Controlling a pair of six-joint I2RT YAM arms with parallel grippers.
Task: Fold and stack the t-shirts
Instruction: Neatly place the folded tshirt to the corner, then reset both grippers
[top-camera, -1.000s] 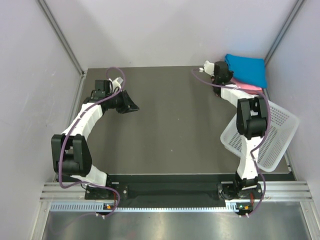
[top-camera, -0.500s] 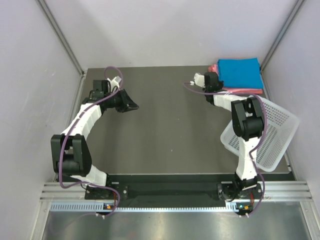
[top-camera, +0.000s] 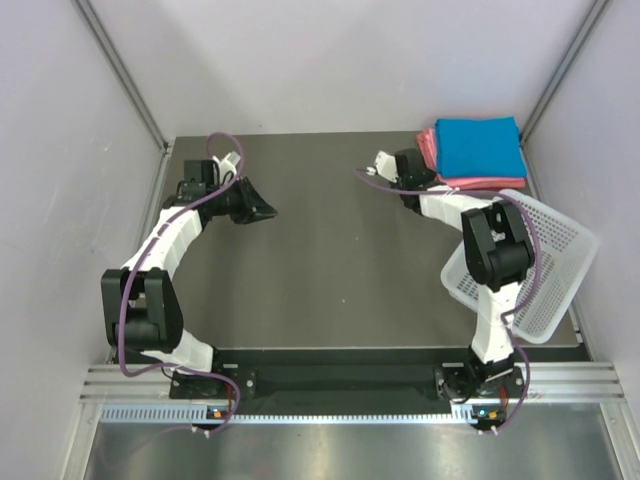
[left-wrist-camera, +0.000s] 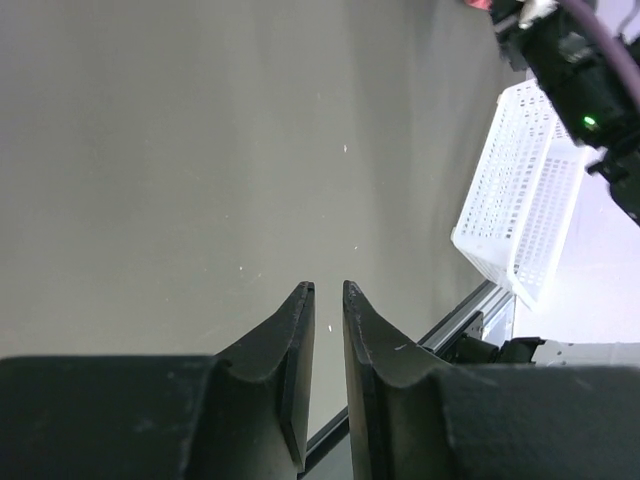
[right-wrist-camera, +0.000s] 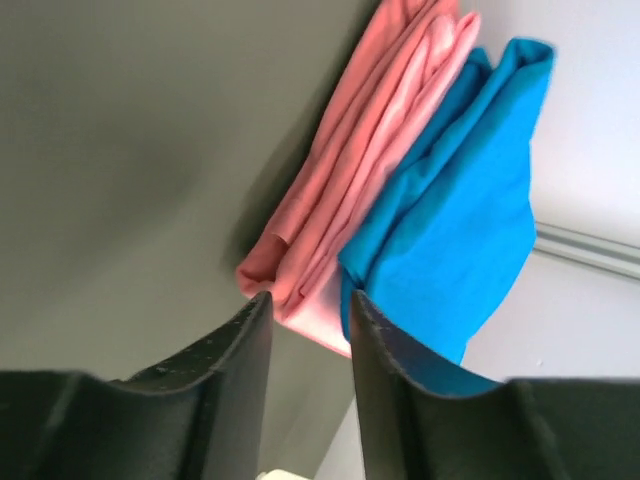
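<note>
A folded bright blue t-shirt (top-camera: 481, 146) lies on top of the folded pink t-shirts (top-camera: 430, 142) in the table's back right corner. In the right wrist view the pink stack (right-wrist-camera: 345, 195) and the blue shirt (right-wrist-camera: 455, 215) lie just beyond the fingertips. My right gripper (top-camera: 412, 167) is open and empty (right-wrist-camera: 310, 305), just left of the stack and apart from it. My left gripper (top-camera: 262, 212) hovers over bare table at the back left. Its jaws are almost together with only a thin slit and hold nothing (left-wrist-camera: 325, 290).
A white perforated basket (top-camera: 545, 260) rests tilted at the table's right edge, beside my right arm; it also shows in the left wrist view (left-wrist-camera: 525, 200). Grey walls stand close behind and beside the stack. The dark table (top-camera: 340, 250) lies between the arms.
My right gripper has drawn back leftward off the blue shirt, which now lies flat and squared on the pink stack. The left arm has not moved.
</note>
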